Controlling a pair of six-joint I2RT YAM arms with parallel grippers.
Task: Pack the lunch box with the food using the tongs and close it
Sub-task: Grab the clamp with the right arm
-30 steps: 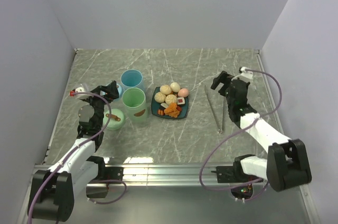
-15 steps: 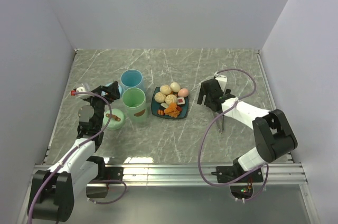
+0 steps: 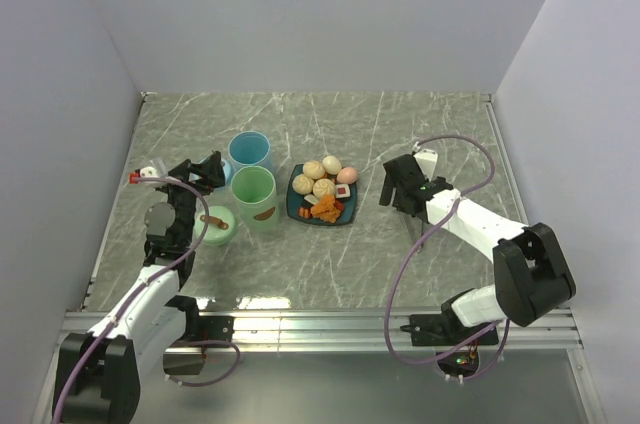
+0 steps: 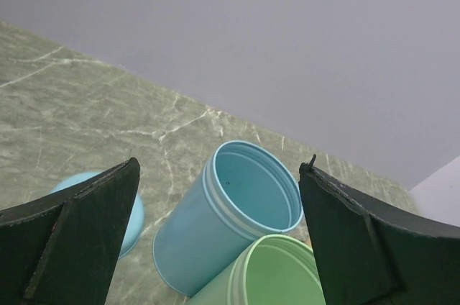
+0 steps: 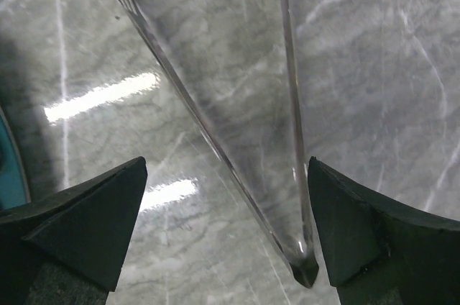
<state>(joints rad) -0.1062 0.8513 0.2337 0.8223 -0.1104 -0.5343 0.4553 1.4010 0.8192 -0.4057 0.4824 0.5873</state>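
Hovering low over the grey-green marbled table [image 3: 300, 264], the right gripper [image 5: 226, 165] has its fingers spread wide and grips nothing. The tongs [image 5: 291, 103] lie flat on the table between those fingers. In the right wrist view their two thin silver arms fan out toward the top of the frame and meet at the lower right, just beside one dark finger; whether metal and finger touch cannot be told. From above, the right forearm hides most of the tongs, which lie right of centre, beside the teal plate [image 3: 292, 208].

The food [image 3: 322, 188] is all on that plate at the middle of the top view: beige balls and a pink egg [image 3: 347, 175] toward the back, orange chunks [image 3: 324, 210] at the front.

At centre left stand a blue tub [image 3: 249, 151] and, just in front of it, a green tub [image 3: 254, 194], both upright and open-topped. A pale mint lid [image 3: 215, 225] with a brown handle lies left of the green tub.

The left gripper [image 4: 219, 167] is raised at the left of the top view, fingers fully parted with nothing between them, facing the two tubs.
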